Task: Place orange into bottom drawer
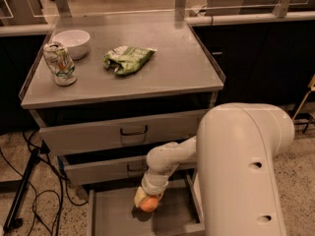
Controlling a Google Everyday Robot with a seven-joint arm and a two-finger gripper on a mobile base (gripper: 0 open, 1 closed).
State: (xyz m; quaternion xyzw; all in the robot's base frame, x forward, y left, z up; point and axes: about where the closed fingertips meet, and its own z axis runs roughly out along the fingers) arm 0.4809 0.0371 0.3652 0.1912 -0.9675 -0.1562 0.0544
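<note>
The orange (149, 204) is a small round orange fruit held in my gripper (146, 200), just above the floor of the bottom drawer (113, 213). That drawer is pulled out at the lowest level, a grey flat-floored tray. My gripper reaches down into it from the right on the white arm (170, 161) and is shut on the orange. A shadow lies on the drawer floor under the fruit.
Two upper grey drawers with black handles (133, 131) are closed. On the cabinet top stand a white bowl (72, 42), a crushed can (59, 64) and a green snack bag (128, 59). Black cables (29, 191) lie on the floor at left. My large white arm body (241, 171) fills the right.
</note>
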